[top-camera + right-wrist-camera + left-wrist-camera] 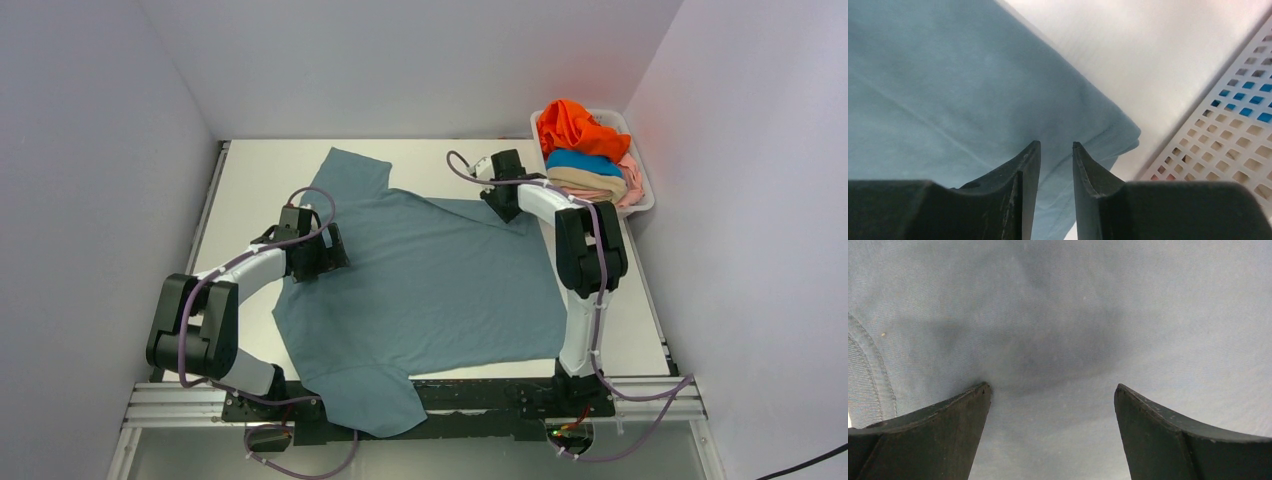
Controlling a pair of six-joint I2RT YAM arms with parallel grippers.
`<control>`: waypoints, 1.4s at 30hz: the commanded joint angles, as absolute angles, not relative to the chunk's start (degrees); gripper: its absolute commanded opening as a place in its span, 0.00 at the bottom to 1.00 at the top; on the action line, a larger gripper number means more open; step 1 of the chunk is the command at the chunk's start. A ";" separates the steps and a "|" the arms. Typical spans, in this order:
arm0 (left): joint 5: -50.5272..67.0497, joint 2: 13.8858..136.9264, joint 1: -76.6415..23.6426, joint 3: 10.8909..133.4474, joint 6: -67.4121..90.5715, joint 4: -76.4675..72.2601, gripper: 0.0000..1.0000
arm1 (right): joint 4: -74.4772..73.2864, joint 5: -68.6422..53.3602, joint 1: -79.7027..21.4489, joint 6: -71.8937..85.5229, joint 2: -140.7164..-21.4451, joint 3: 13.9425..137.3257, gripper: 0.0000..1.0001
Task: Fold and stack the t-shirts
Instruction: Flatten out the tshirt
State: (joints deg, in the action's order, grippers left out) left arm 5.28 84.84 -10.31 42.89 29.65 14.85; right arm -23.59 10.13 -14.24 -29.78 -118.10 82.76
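- My left gripper (1052, 388): jaws spread wide and holding nothing. Both tips are down at the cloth, which lies smooth between them. I cannot tell whether they press on it or sit just above it.
- My right gripper (1055, 145): fingers drawn almost together, with only a slim gap left. I cannot tell whether any fabric is pinched in that gap.
- Grey-blue t-shirt (430, 290): spread flat and sideways across the table (250, 180). Its neck end is to the left under my left gripper, and its hem end is to the right.
- Sleeves: one points to the far left corner, and the other hangs over the near edge between my two bases.
- Right gripper position: at the far right corner of the hem, where the cloth ends in a doubled edge just beside the basket (645, 200).
- Basket: white, perforated, in the far right corner of the table.
- Basket contents, heaped: orange shirt (575, 128) on top, bright blue shirt (580, 160) under it, then tan shirt (588, 182). The pale pink shirt (632, 185) shows at the side.
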 commanded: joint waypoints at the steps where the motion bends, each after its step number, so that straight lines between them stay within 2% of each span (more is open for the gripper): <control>1: 3.28 87.04 -9.40 41.97 28.45 17.23 0.99 | -21.94 1.54 -17.19 -28.35 -111.86 82.50 0.33; 5: 4.28 87.61 -9.40 42.08 28.52 16.70 1.00 | -19.17 0.64 -22.24 -27.61 -113.90 83.22 0.37; 9: 4.16 87.60 -9.40 42.18 28.48 16.78 0.99 | -18.61 0.56 -26.90 -27.38 -119.22 86.65 0.35; 13: 3.89 87.00 -9.33 41.95 28.41 17.09 1.00 | -16.36 6.16 -29.32 -26.27 -124.23 90.33 0.38; 21: 0.36 84.99 -9.22 41.56 28.21 19.23 0.99 | -11.63 17.92 -28.44 -26.48 -125.32 88.53 0.38; 37: 2.79 88.15 -8.09 43.02 28.74 20.57 0.99 | -12.71 19.06 -17.97 -27.02 -117.29 79.66 0.39; 38: 2.82 88.15 -8.04 42.99 28.74 20.49 0.99 | -12.42 18.66 -17.59 -27.35 -116.85 78.83 0.39; 40: 2.89 88.15 -8.00 42.96 28.69 20.27 1.00 | -11.83 19.03 -17.10 -27.45 -116.66 78.48 0.28; 42: 3.08 88.39 -7.95 43.09 28.66 20.16 0.99 | -12.25 18.75 -17.00 -26.92 -117.13 79.57 0.21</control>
State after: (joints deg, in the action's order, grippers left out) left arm 5.69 85.78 -9.13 44.05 29.65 15.97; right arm -10.87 16.29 -18.52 -26.74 -118.98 79.24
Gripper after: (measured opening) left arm 0.994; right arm 0.256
